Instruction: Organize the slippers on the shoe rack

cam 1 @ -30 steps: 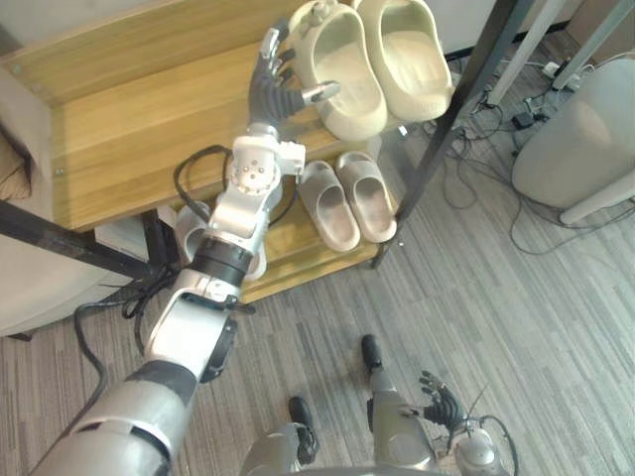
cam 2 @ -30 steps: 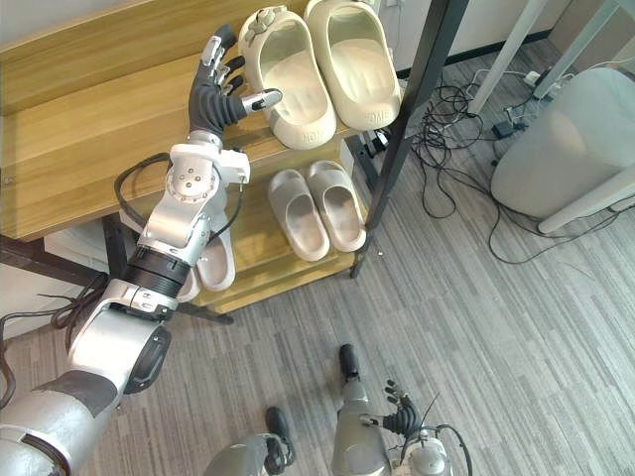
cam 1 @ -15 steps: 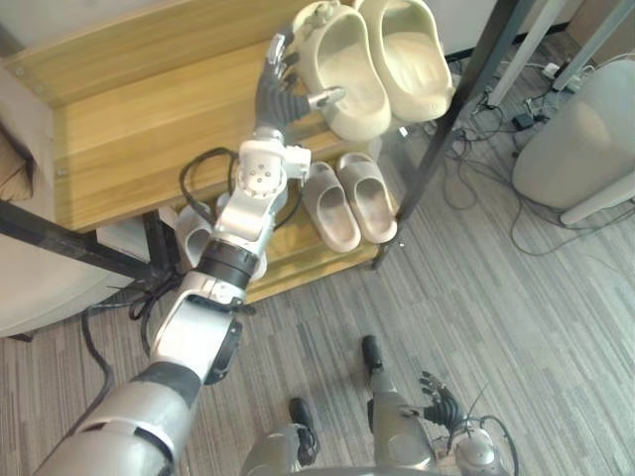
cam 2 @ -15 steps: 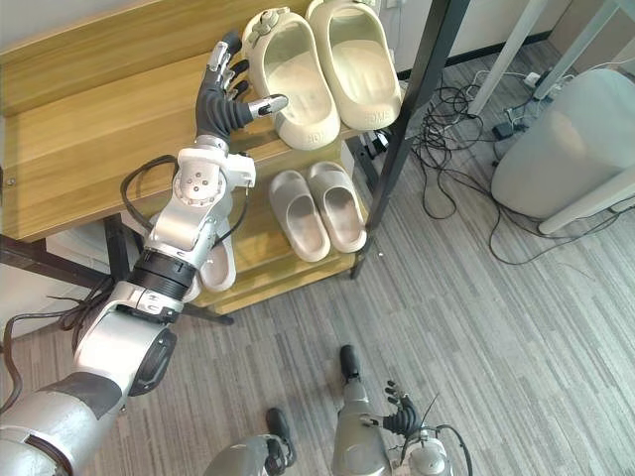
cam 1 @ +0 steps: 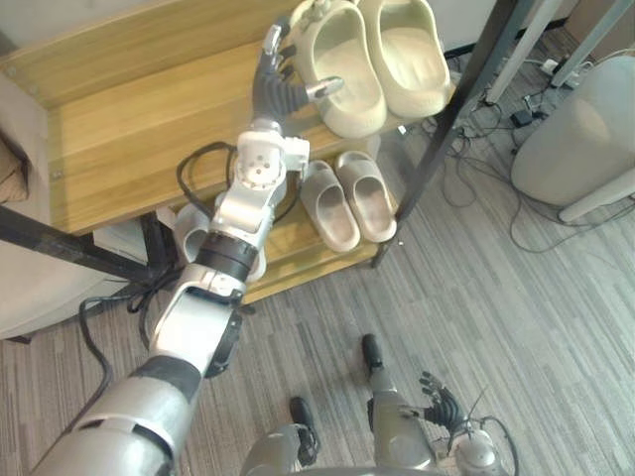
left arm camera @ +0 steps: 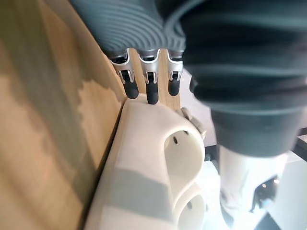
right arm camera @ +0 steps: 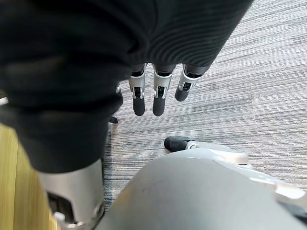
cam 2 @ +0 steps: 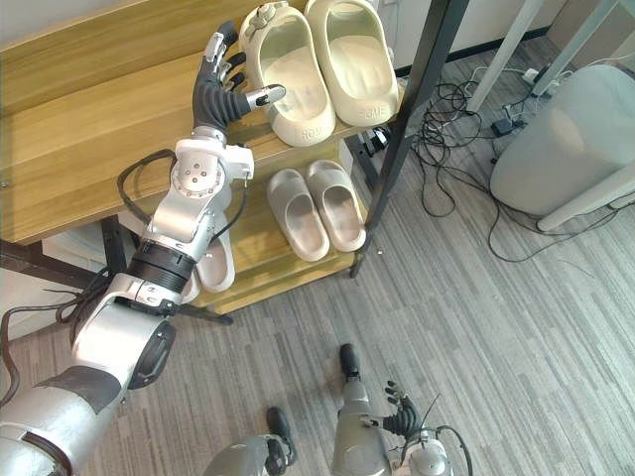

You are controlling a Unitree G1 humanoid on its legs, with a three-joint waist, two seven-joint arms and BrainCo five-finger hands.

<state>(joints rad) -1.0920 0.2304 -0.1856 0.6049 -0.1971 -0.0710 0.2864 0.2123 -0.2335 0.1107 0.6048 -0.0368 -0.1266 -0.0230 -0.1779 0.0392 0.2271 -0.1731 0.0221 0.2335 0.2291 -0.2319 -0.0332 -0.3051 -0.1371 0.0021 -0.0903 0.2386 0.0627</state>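
Grey ribbed carpet (cam 1: 516, 327) carries a wooden shoe rack (cam 1: 129, 149) on a black metal frame, with a rounded grey seat (cam 1: 575, 149) well apart to the rack's right. Upper shelf, right end: a pair of large cream slippers (cam 1: 382, 59) lies side by side. Lower shelf, directly beneath: a smaller grey-beige pair (cam 1: 347, 203), likewise side by side. Further left on that shelf lies a pale slipper (cam 2: 218, 266), partly hidden by the left arm. Left hand (cam 1: 270, 91) stands at the outer side of the left cream slipper, released, fingers (left arm camera: 151, 91) straight with tips at the slipper's edge, thumb reaching to its rim, gripping nothing. Right hand (cam 1: 444, 402) hangs low in front of the rack, fingers relaxed, empty.
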